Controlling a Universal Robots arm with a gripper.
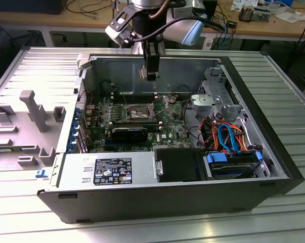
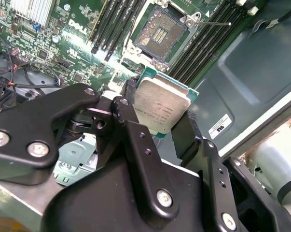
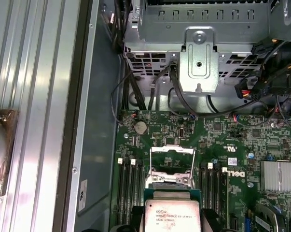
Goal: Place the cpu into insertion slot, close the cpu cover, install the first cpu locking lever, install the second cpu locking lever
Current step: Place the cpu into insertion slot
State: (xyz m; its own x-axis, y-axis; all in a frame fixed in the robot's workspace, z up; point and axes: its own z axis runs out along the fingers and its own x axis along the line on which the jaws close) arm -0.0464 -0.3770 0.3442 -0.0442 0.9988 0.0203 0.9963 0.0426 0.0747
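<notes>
Pinching the cpu [image 2: 160, 105] by two opposite edges, the tool [image 2: 157, 115] hung over the open case [image 1: 167, 198], which lay on a ribbed metal tabletop [image 1: 289, 101].

- cpu: held in the air, clear of the board [image 3: 217, 145] and apart from the socket [image 2: 159, 34]. Square, so no long axis could be told. In both wrist views its silvery metal top was turned toward the camera, and a green edge showed along two sides.
- Position: in the exterior view the tool [image 1: 151, 75] pointed straight down near the case's far wall. The socket [image 1: 134, 112] lay lower and nearer the camera.
- Socket: contacts bare. The cover [image 3: 173, 149] appeared raised at one side of it.
- Writing, cpu: several lines of dark print on the metal top.
- Writing, case: a small white label [image 2: 218, 126] with dark print on the inner wall.
- Writing, board: white lettering beside the memory slots [image 2: 117, 24].
- Writing, power unit: a black label [image 1: 113, 172] with white print.
</notes>
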